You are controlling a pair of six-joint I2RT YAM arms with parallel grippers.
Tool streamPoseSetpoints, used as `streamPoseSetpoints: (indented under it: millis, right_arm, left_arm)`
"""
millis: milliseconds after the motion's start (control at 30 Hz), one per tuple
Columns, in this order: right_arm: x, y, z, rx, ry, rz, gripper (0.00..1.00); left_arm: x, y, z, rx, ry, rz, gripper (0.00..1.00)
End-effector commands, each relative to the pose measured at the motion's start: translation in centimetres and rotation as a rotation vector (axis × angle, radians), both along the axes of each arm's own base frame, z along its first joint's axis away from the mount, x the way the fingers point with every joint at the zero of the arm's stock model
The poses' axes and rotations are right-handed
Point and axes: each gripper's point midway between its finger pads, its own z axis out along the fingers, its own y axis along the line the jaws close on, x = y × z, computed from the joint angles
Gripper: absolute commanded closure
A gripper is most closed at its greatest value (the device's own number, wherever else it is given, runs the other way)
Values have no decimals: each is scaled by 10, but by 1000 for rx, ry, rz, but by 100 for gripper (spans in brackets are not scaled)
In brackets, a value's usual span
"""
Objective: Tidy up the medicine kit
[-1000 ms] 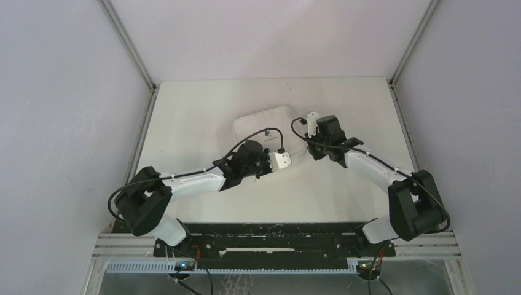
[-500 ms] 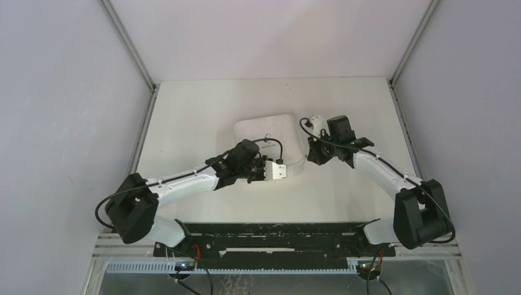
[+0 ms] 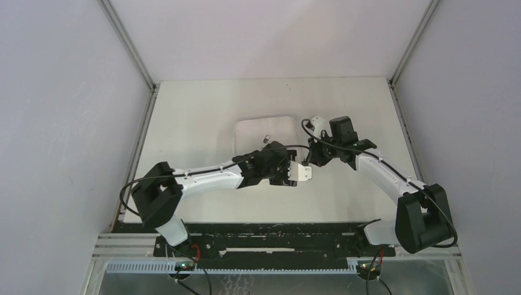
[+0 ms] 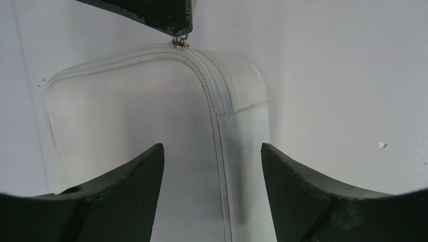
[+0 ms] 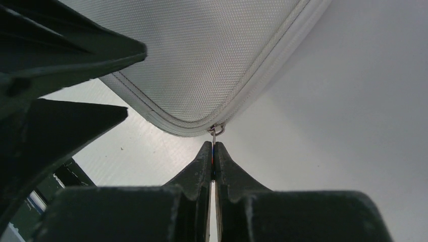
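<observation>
Over the last half second the left arm has swung to the right, so the left fingers (image 4: 126, 181) now hang spread apart, holding nothing, over the near right corner of the medicine kit (image 3: 264, 129). The right fingers (image 5: 200, 169) are pinched together on what looks like the zip pull (image 5: 216, 130) at that same corner. The kit lies flat, lid down, mid-desk (image 3: 196, 104), between both arms.
</observation>
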Motion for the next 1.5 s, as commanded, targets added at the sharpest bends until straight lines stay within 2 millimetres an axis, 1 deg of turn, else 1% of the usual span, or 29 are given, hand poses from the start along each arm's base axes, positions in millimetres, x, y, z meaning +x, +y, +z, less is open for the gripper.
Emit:
streamPoseSetpoints:
  millis: [0,67,100,200,300,367,400,433,633,900,1000,1067,1200,1300,1400,1467]
  right_arm:
    - [1,5,2,14,-21,30,100]
    - [1,4,0,5,-18,32,100]
    - [2,3,-2,-2,-15,29,100]
    - [5,-1,-7,-30,-20,15,100]
    - [10,-8,-9,-71,-38,-14,100]
    - [13,-13,-10,-100,-54,-30,100]
    - [15,-15,-11,-116,-61,-39,100]
    - [16,-16,-11,-128,-68,-46,100]
    - [25,-16,-12,-196,-121,-79,100]
    - [42,-20,-6,-265,-194,-162,100]
    - [50,-20,-2,-270,-211,-188,100]
    - [56,-18,0,-265,-223,-193,100]
    - [64,-12,4,-244,-221,-189,100]
    - [58,-2,2,-200,-191,-145,100]
    - [48,11,1,-148,-161,-79,100]
    - [44,15,-2,-136,-153,-50,100]
  left_arm:
    - [17,-17,12,-17,-44,50,27]
    - [20,-19,6,-3,-45,57,31]
    - [21,-19,4,4,-46,59,35]
    - [19,-14,-6,29,-38,60,54]
    - [13,-1,-13,55,-35,58,72]
    - [7,8,-17,70,-32,49,90]
    - [4,13,-18,75,-30,42,96]
    - [-1,17,-21,83,-22,29,99]
    - [-28,37,-28,133,35,-57,100]
    - [-56,66,-43,247,87,-185,100]
    - [-70,76,-47,278,122,-237,100]
    - [-75,84,-48,295,125,-253,100]
    - [-78,104,-48,345,100,-254,100]
    - [-75,115,-45,348,53,-231,99]
    - [-67,109,-28,248,9,-189,96]
    - [-59,95,-10,139,-18,-134,85]
